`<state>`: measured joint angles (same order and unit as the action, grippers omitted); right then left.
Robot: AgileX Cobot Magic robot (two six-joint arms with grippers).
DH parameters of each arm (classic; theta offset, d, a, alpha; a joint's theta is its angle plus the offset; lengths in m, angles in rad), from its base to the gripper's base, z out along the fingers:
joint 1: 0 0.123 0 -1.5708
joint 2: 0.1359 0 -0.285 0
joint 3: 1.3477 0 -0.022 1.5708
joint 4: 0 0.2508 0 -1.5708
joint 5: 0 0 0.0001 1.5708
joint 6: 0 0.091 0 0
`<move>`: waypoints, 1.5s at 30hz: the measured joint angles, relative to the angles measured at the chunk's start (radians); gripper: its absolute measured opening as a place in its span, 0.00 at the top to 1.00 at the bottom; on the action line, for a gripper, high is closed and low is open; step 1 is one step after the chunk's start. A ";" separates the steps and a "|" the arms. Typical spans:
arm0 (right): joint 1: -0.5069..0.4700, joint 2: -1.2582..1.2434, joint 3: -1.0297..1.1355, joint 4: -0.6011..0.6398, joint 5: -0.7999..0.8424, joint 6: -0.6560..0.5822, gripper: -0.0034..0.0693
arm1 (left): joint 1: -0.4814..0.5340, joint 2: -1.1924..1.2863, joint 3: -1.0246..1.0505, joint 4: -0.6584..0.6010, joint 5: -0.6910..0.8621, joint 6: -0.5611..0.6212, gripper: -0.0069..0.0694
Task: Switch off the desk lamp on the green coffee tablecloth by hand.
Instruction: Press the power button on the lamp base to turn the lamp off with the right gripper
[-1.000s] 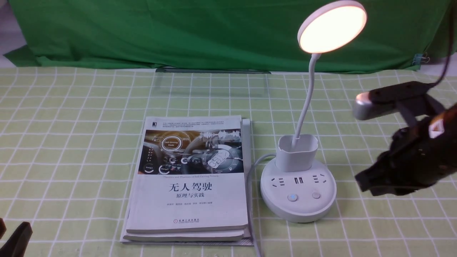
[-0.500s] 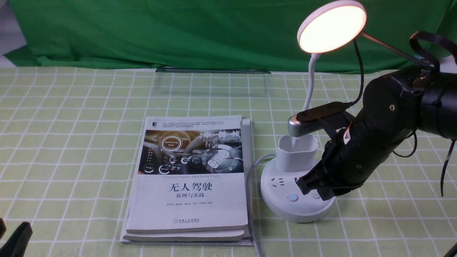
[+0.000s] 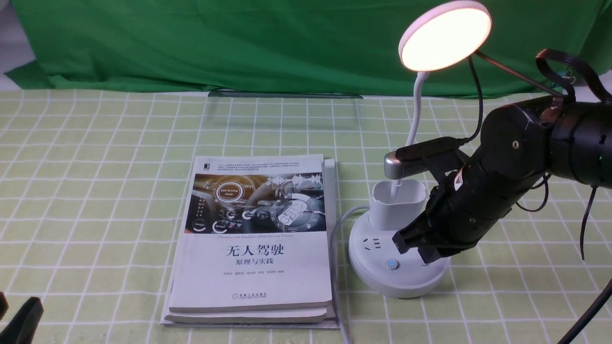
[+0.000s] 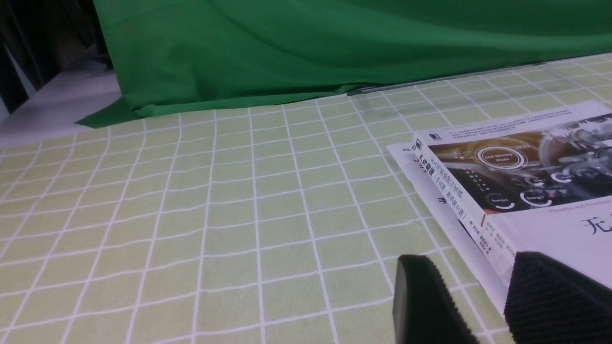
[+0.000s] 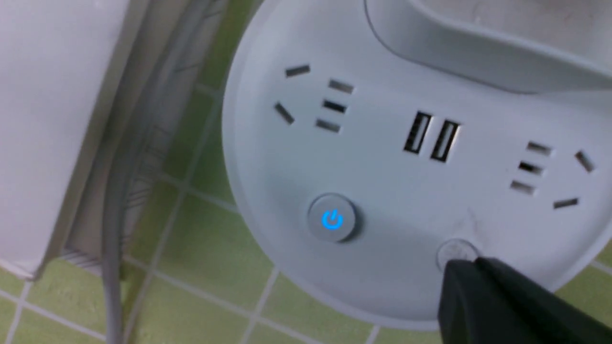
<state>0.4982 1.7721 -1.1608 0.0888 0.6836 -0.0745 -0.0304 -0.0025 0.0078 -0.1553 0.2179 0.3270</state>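
Note:
The white desk lamp [image 3: 399, 229] stands on the green coffee tablecloth [image 3: 95, 191], its disc head [image 3: 445, 36] lit. Its round base [image 5: 406, 181] has sockets, a blue-lit power button [image 5: 332, 220] and a plain second button [image 5: 456, 251]. My right gripper [image 3: 423, 253] is shut, its tips [image 5: 461, 270] right at the plain button on the base's right side. My left gripper [image 4: 471, 296] is open and empty, well above the table, off to the left of the books.
A stack of books [image 3: 256, 239] lies just left of the lamp base, with the lamp's grey cord [image 3: 337, 267] between them. A dark green backdrop cloth [image 3: 239, 43] hangs at the far edge.
My right arm has swung in from the right and come down onto the lamp base, its tips now at the plain button. The lamp head stays lit. The left arm has not moved.

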 joint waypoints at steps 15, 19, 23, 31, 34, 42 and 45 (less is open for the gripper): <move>-0.001 0.069 -0.021 0.001 -0.011 0.000 0.89 | 0.000 0.000 0.000 0.000 0.000 0.000 0.59; -0.001 0.046 -0.016 0.001 -0.010 0.000 0.89 | 0.000 0.000 0.000 0.000 0.000 0.000 0.59; -0.001 0.001 -0.013 -0.002 -0.011 0.000 0.89 | 0.000 0.000 0.000 0.000 0.000 0.000 0.59; -0.001 -0.017 -0.013 -0.003 -0.040 0.000 0.89 | 0.000 0.000 0.000 0.000 0.000 0.000 0.59; -0.001 0.003 -0.013 -0.003 -0.044 0.000 0.89 | 0.000 0.000 0.000 0.000 0.000 0.000 0.59; -0.001 0.058 -0.016 -0.003 -0.020 0.000 0.89 | 0.000 0.000 0.000 0.000 0.000 0.000 0.59; -0.001 0.057 -0.016 -0.006 -0.020 0.000 0.89 | 0.000 0.000 0.000 0.000 0.000 0.000 0.59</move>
<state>0.4972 1.8291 -1.1768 0.0824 0.6639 -0.0748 -0.0304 -0.0025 0.0078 -0.1553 0.2179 0.3270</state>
